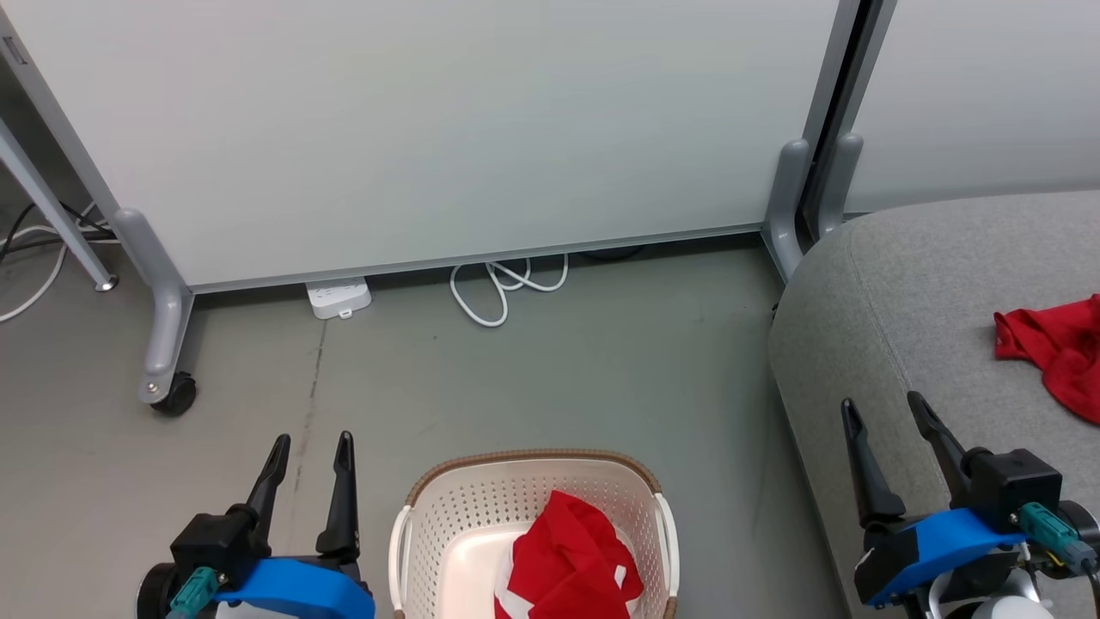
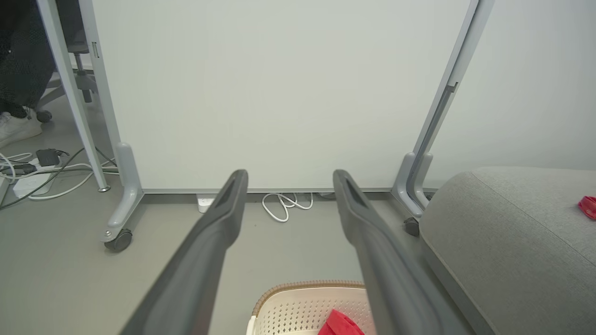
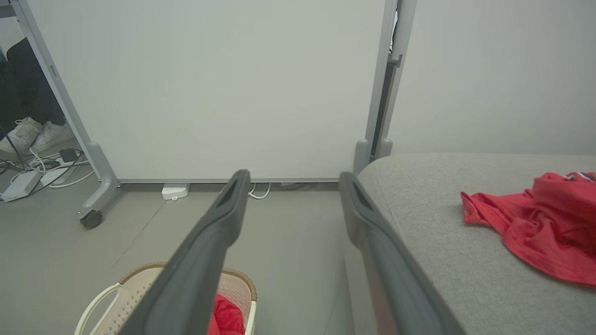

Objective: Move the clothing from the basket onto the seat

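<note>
The cream-white basket (image 1: 447,507) with its brown rim stands on the floor at the bottom centre, and one red garment (image 1: 571,559) with white trim lies crumpled inside it. A second red garment (image 1: 1057,348) lies on the grey sofa seat (image 1: 911,284) at the right. My left gripper (image 1: 311,447) hangs open left of the basket, holding nothing. Over the sofa's front left corner my right gripper (image 1: 885,408) stands open and empty. The left wrist view shows the basket rim (image 2: 307,286) below the fingers; the right wrist view shows the sofa garment (image 3: 545,223) and the basket (image 3: 139,279).
A white wheeled partition (image 1: 412,129) closes off the back, with a caster (image 1: 176,394) at the left. A white power strip (image 1: 339,297) and coiled cable (image 1: 503,288) lie at its foot. A person's white shoes (image 3: 32,132) and more cables (image 2: 32,170) sit beyond it at the left.
</note>
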Motion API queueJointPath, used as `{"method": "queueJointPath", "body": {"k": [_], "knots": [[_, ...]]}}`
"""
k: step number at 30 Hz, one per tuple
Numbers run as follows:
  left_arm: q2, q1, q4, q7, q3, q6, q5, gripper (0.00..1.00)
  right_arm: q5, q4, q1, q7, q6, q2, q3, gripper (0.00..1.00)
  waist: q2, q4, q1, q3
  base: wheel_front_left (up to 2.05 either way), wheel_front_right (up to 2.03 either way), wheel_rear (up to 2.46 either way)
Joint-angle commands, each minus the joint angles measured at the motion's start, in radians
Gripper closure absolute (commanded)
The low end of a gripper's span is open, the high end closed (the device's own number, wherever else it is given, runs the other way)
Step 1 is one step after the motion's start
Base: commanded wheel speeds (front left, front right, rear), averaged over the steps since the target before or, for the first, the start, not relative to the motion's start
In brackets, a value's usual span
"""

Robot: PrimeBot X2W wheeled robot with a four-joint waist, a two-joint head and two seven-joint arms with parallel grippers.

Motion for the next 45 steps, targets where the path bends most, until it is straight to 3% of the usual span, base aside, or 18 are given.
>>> {"method": "queueJointPath", "body": {"k": [1,12,25,30,34,45], "knots": [[0.005,-0.021,-0.002,-0.003,-0.005,-0.002,0.0,0.0,0.009,0.0,0.003,-0.006,0.0,0.002,0.0,0.0,-0.0001,-0.002,0.0,0.008,0.0,0.0,0.0],[0.009,-0.082,0.002,-0.003,-0.039,-0.002,0.001,0.0,-0.016,-0.027,-0.107,-0.012,0.0,0.001,0.04,0.0,-0.0001,-0.062,0.0,0.157,0.0,0.0,0.0],[0.033,-0.262,0.077,-0.003,-0.118,-0.002,-0.027,0.0,-0.011,-0.071,-0.311,-0.045,0.0,0.001,0.094,0.0,-0.0001,-0.212,0.0,0.486,0.0,0.0,0.0],[0.069,-0.364,0.171,-0.003,-0.201,-0.002,-0.061,0.0,0.009,-0.083,-0.403,-0.07,0.0,0.002,0.123,0.0,-0.0001,-0.268,0.0,0.627,0.0,0.0,0.0],[0.118,-0.469,0.276,0.026,-0.323,-0.002,-0.112,0.0,0.035,-0.068,-0.448,-0.097,0.0,0.002,0.134,0.0,-0.0001,-0.3,0.0,0.714,0.0,0.0,0.0],[0.227,-0.634,0.447,0.124,-0.562,-0.002,-0.236,0.0,0.122,0.001,-0.522,-0.174,0.0,0.002,0.195,0.0,-0.0001,-0.369,0.0,0.857,0.0,0.0,0.0]]}}
